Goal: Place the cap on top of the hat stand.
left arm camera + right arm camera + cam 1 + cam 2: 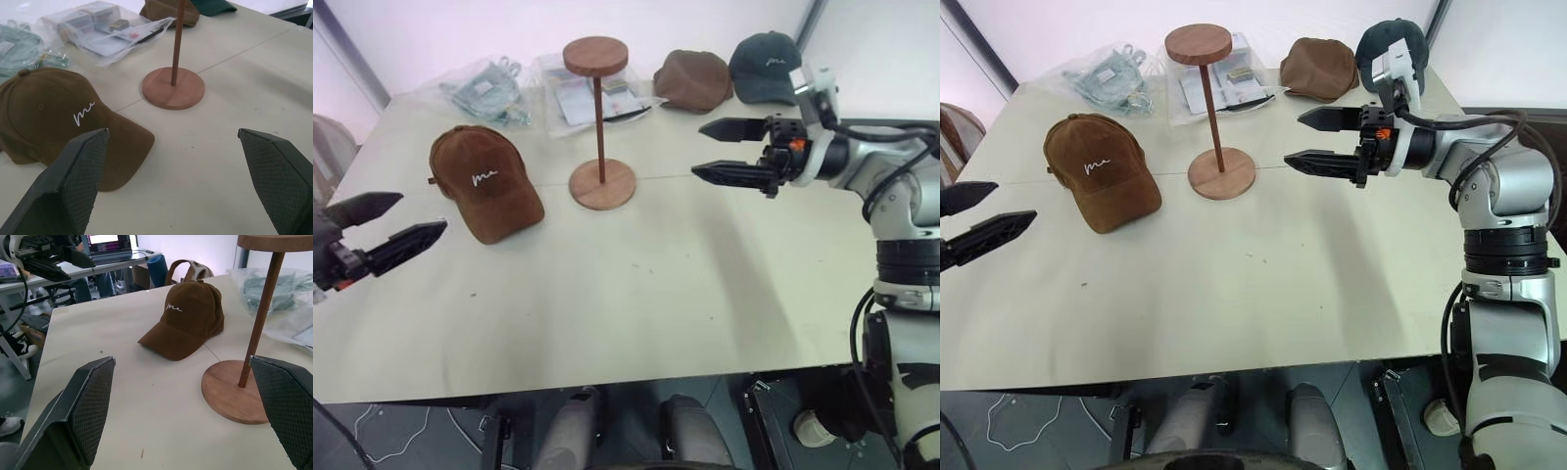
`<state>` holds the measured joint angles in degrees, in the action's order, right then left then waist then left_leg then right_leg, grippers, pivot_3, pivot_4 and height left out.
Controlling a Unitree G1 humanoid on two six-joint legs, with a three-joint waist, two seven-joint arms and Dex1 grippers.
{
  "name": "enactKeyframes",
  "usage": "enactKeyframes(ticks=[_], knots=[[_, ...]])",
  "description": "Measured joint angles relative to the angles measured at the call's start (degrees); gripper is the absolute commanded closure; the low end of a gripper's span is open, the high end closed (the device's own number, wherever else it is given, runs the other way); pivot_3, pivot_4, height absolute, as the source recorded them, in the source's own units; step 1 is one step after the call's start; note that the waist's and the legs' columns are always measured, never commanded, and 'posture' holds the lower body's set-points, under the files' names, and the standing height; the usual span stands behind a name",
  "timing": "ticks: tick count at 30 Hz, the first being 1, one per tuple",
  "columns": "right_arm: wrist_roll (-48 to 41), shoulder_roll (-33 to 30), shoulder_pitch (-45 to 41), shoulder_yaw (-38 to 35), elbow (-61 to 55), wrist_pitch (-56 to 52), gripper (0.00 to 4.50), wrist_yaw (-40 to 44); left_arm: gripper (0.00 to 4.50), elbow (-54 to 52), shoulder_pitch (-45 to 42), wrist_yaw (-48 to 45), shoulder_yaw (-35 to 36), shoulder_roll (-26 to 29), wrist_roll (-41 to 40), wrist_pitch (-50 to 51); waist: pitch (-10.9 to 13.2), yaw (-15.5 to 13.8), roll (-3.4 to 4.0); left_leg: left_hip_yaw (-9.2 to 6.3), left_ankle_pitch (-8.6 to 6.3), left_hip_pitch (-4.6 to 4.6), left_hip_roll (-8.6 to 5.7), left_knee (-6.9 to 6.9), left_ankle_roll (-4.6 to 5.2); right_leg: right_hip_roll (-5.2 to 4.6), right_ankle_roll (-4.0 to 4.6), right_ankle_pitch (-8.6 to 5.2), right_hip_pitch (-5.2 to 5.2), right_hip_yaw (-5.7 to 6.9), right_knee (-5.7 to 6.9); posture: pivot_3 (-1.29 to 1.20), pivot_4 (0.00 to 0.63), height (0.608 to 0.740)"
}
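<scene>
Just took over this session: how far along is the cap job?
Nothing is done yet: the cap lies on the table left of the hat stand, whose top disc is bare. Neither gripper holds anything; the left gripper is open near the cap, the right gripper open beside the stand. Grasping, lifting and placing all remain.

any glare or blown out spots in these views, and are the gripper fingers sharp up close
Left eye view: the wall behind the table is washed out pale, and the plastic bags glint. Left wrist view: the top corner is blown white; the fingers look sharp, and the cap is crisp. Right wrist view: the fingers are likewise sharp; the hat stand is clear.
</scene>
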<state>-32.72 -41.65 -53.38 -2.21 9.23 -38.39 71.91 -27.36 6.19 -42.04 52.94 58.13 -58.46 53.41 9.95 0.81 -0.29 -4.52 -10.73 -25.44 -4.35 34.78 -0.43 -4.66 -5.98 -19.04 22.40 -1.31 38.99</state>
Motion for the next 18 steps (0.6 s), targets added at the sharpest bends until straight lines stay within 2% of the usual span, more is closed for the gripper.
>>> enactKeyframes(ticks=[18], knots=[[1.71,0.00,-0.98,0.02,2.31,2.56,0.00,2.66,0.04,-1.61,-0.27,3.10,0.00,-0.87,-2.40,0.14,0.00,0.02,0.00,0.00,0.00,0.00,0.00,0.00,0.00,0.00,0.00,0.00,-0.01,0.00,0.00,0.00,0.150,0.740]])
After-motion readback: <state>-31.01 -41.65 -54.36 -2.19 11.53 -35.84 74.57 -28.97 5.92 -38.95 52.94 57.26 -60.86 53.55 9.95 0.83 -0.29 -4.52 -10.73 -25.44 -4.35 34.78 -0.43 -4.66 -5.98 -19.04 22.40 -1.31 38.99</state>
